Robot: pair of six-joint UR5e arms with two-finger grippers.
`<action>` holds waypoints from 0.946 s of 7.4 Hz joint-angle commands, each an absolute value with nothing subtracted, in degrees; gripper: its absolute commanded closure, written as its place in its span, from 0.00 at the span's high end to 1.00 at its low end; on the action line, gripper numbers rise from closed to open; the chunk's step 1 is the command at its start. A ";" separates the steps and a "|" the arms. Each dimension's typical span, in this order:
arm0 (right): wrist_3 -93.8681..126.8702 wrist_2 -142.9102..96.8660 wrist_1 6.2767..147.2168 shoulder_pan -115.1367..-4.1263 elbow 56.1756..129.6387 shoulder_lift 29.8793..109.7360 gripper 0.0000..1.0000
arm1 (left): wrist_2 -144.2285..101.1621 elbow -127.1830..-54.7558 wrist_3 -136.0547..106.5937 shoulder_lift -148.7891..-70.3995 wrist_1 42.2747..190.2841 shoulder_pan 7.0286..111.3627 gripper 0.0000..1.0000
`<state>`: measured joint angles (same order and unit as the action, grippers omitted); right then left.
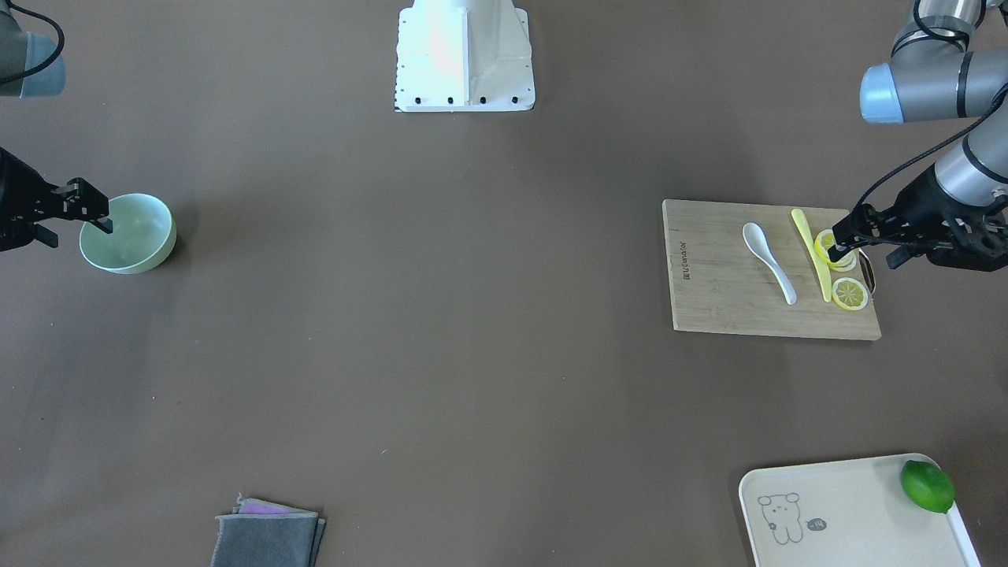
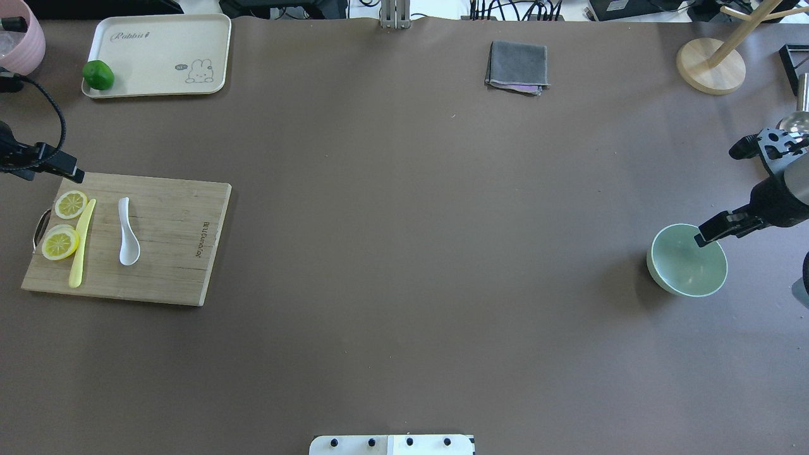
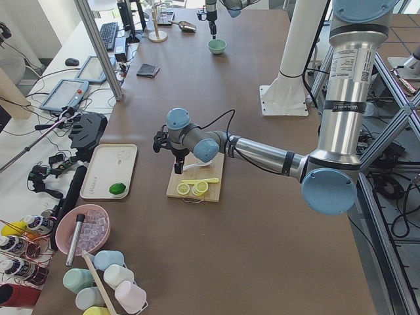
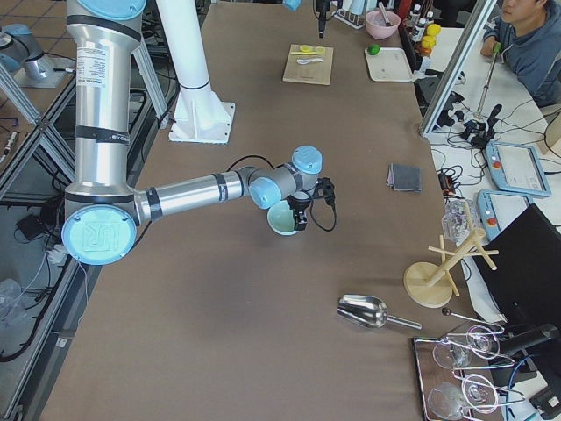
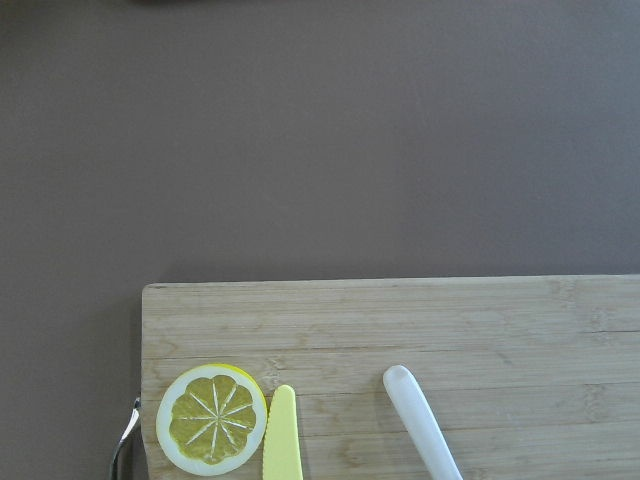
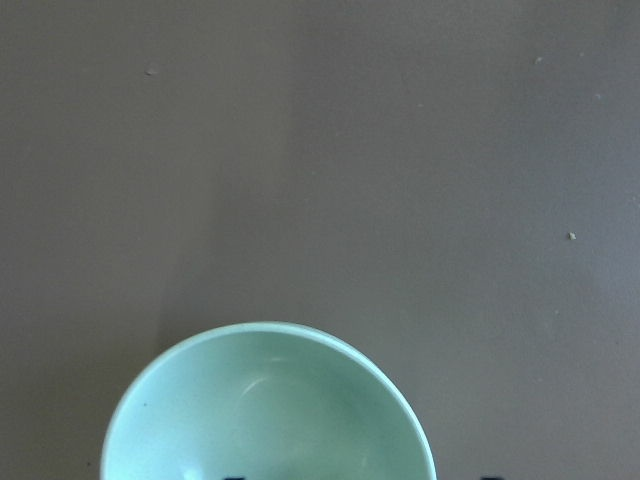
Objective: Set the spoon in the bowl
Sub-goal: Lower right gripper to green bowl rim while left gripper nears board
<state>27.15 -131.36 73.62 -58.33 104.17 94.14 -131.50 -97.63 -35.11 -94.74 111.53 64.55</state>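
Lemon slice (image 5: 212,417) lies just beneath the left gripper (image 1: 865,258), jaws spread, at the handle end of the cutting board (image 1: 724,307). Spoon (image 1: 769,250) lies mid-board, beyond the knife (image 1: 811,252) — best to shift over and straddle its handle squarely. Bowl (image 1: 161,248) sits well off the board — right gripper (image 1: 76,233) spread at its rim.

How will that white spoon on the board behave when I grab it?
The spoon looks glossy and rigid, so it may slip in a pinch. Its rounded scoop rests on the cutting board, so a push would probably pivot it. Possibly ceramic, so chippable if dropped.
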 commanded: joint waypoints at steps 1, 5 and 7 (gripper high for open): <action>27.16 -131.31 73.65 -57.75 102.92 93.61 0.82 | -131.57 -97.73 -35.16 -94.75 111.53 64.51 0.98; 27.07 -130.69 72.77 -56.78 101.08 93.43 0.43 | -131.57 -97.73 -35.59 -94.92 111.53 64.51 0.98; 27.07 -130.34 72.51 -56.60 100.02 93.43 0.31 | -131.48 -97.73 -35.95 -95.45 111.53 64.51 0.98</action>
